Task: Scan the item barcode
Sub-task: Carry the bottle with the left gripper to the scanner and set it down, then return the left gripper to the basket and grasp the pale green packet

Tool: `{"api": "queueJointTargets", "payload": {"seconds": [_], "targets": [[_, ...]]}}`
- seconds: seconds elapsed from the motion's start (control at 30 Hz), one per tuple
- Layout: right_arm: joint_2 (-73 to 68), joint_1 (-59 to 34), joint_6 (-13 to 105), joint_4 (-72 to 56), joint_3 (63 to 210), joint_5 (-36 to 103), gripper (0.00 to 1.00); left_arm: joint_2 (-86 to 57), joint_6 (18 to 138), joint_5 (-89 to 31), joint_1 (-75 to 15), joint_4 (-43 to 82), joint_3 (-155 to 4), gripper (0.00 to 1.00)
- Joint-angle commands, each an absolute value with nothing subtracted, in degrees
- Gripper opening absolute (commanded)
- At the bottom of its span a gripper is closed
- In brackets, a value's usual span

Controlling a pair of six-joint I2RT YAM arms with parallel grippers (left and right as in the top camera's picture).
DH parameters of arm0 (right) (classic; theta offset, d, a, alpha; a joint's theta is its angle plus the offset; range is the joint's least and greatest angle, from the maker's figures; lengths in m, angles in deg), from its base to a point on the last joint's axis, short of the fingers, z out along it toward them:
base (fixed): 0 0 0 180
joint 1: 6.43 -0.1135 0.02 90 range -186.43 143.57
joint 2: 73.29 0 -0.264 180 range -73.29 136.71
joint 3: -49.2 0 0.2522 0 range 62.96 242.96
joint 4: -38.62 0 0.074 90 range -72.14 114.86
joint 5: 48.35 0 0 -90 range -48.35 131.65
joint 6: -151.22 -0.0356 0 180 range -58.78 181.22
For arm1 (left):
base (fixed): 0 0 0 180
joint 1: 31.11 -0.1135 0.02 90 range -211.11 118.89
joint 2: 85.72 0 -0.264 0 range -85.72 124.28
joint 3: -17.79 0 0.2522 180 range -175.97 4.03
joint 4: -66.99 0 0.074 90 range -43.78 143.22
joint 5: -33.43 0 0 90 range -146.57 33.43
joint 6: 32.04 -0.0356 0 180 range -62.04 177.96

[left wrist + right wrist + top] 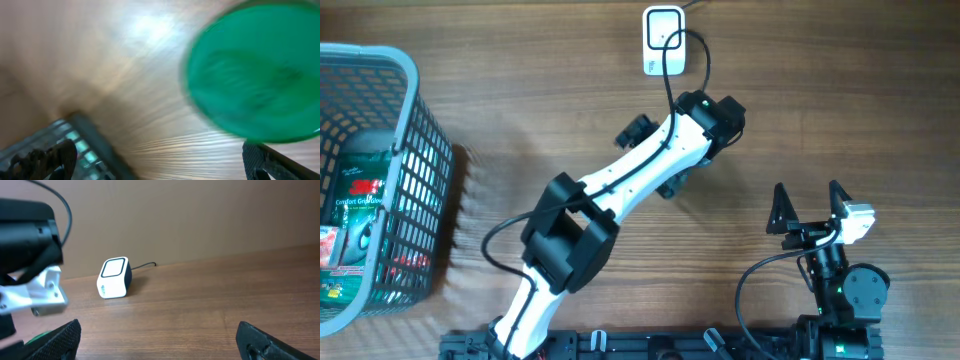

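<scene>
While the left gripper [157, 154] hangs with its jaws spread wide and grips nothing, the green item [255, 70] sits free on the worktop [840, 90] just beyond its fingertips; the left wrist view is blurred, so we read only a round green top and cannot find the barcode. From overhead the left arm covers the item, though a sliver of green shows at the lower left of the right wrist view. The scanner [663, 40] stands near the far edge, apart from the item, with its window tilted upward; the right gripper [808, 195] rests released and empty near its base, well clear of both. The basket [415, 75] at the left holds other packs.

We judge the scan itself is not yet done. To do it well, we would close on the item's sides, keeping the fingers off the printed label; we would lift it clear and turn it until the code faces the scanner's window; we would hold it steady there, close above and square to the window, since a tilted or moving label may not read. The scanner's cable [672, 70] runs back toward the far edge and should not be snagged.
</scene>
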State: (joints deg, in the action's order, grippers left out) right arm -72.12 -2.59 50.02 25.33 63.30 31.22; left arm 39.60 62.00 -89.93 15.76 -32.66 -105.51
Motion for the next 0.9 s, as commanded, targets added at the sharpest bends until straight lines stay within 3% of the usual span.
{"api": "queueJointTargets", "payload": {"seconds": [0.0, 0.13, 0.3, 0.37, 0.6, 0.8, 0.87], "targets": [[-72.5, -2.6, 50.7, 25.7, 63.3, 31.4, 1.00, 34.1, 69.4, -106.6, 15.3, -34.4, -106.8, 1.00], [-72.5, -2.6, 50.7, 25.7, 63.3, 31.4, 1.00, 26.7, 90.6, -117.7, 13.0, -35.2, -106.9, 1.00], [-72.5, -2.6, 50.7, 25.7, 63.3, 31.4, 1.00, 8.0, 123.6, -109.3, 3.9, -35.1, -107.0, 1.00], [-72.5, -2.6, 50.7, 25.7, 63.3, 31.4, 1.00, -1.1, 130.9, -103.8, -7.3, -34.7, -107.0, 1.00], [-72.5, -2.6, 50.7, 25.7, 63.3, 31.4, 1.00, -11.0, 131.9, -90.0, -49.9, -37.2, -106.5, 1.00], [-72.5, -2.6, 50.7, 25.6, 63.3, 31.4, 1.00, -2.8, 131.2, -78.3, -64.0, -35.8, -100.1, 1.00], [-72.5, -2.6, 50.7, 25.7, 63.3, 31.4, 1.00, 1.8, 125.6, -71.5, -66.6, -32.6, -98.9, 1.00]]}}
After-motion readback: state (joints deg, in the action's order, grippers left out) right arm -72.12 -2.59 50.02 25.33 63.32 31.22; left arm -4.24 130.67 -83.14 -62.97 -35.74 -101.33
